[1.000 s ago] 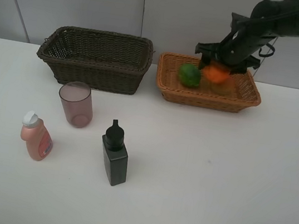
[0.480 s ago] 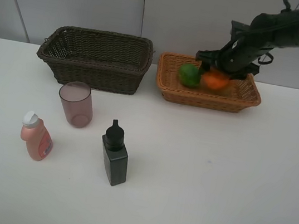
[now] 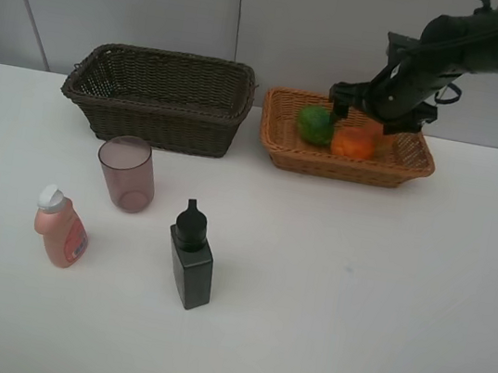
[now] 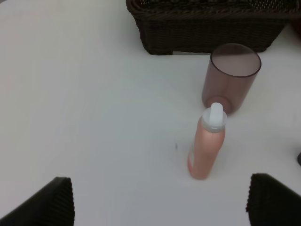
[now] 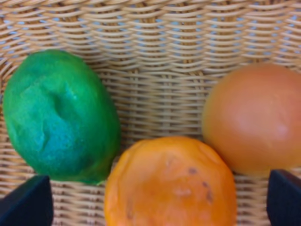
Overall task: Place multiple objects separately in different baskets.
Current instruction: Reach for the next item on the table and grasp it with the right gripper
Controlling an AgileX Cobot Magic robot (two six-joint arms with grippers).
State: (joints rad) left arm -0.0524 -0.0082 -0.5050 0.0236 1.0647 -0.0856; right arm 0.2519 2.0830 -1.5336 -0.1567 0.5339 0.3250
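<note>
The light tan basket [image 3: 345, 171] holds the green fruit [image 3: 315, 124] and the orange tangerine [image 3: 353, 142]. My right gripper [image 3: 378, 112] hovers just above them, open and empty. In the right wrist view the green fruit [image 5: 59, 115], the tangerine [image 5: 171, 183] and the red-orange peach [image 5: 251, 117] lie together on the weave, with my right gripper [image 5: 155, 197] spread wide over them. The mauve cup [image 3: 126, 173], pink bottle [image 3: 60, 229] and black bottle [image 3: 190, 258] stand on the table. My left gripper [image 4: 160, 202] is open high over the table, away from the pink bottle [image 4: 207, 150] and the cup [image 4: 233, 77].
The dark brown basket [image 3: 158, 107] stands at the back left, just behind the cup; it also shows in the left wrist view [image 4: 207, 28]. The white table [image 3: 356, 287] runs wide to the front right. A wall stands close behind both baskets.
The tangerine, held over the tan basket a second ago, now lies in it beside the green fruit. My right gripper has let go and sits at about the same height.
</note>
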